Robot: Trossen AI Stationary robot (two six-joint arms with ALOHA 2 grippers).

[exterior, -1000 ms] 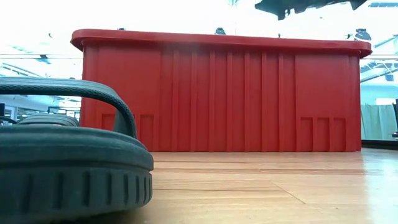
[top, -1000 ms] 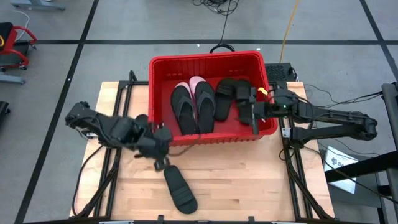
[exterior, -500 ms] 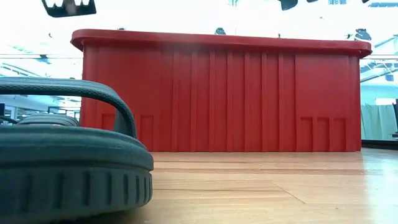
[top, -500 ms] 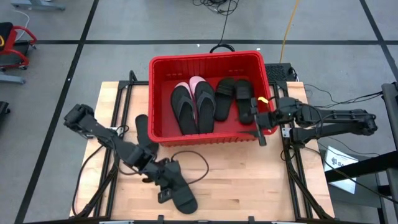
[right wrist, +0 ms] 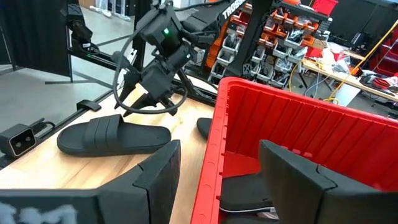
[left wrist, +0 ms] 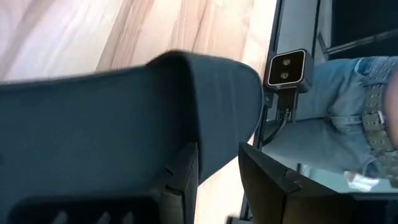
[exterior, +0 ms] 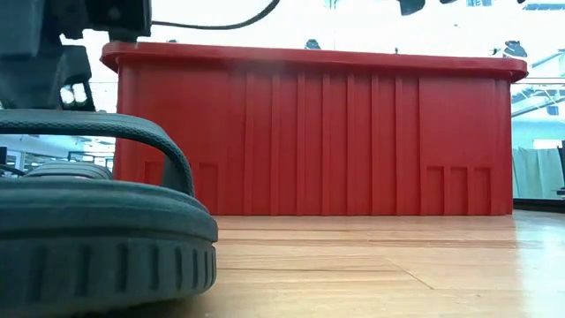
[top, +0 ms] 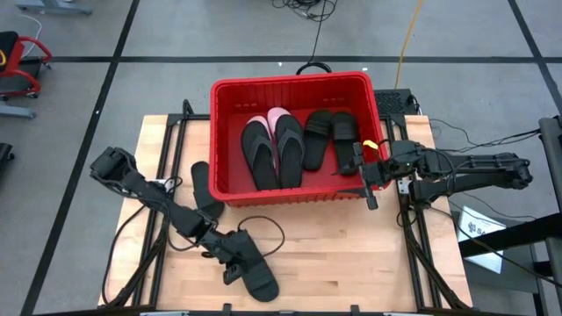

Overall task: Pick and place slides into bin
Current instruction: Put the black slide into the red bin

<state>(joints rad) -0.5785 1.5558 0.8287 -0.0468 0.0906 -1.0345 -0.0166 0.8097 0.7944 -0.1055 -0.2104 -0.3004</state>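
Observation:
A black slide [top: 255, 274] lies sole-down near the table's near edge; it fills the low view's left [exterior: 97, 230]. My left gripper [top: 233, 262] is down at its left long side, open, slanting down, its fingers on either side of the slide's rounded dark edge [left wrist: 217, 124]. The red bin [top: 290, 81] stands at the far middle and holds several slides, black ones [top: 261, 151] and a pale pink one [top: 285, 145]. My right gripper [top: 362, 171] hovers open above the bin's near right corner, nothing between its fingers. My left gripper has its two fingers [left wrist: 186, 177] astride the slide's rounded edge [left wrist: 224, 143], coming at it on a slant from above and from the table's left. I cannot tell whether they touch it. The slide lies flat on the table.
Another black slide [top: 204, 189] lies on the table against the bin's left wall. A loose cable loop [top: 272, 230] trails behind my left gripper. A small camera [left wrist: 286, 68] sits at the near edge, and a person in jeans [left wrist: 348, 112] stands beyond it. Bare wood [top: 351, 246] lies right of the slide.
My left gripper has come down and toward the table's near edge, from beside the bin's near left corner to the black slide, tipping its fingers downward; its gap is unchanged. My right gripper has swung a little toward the near edge along the bin's right wall.

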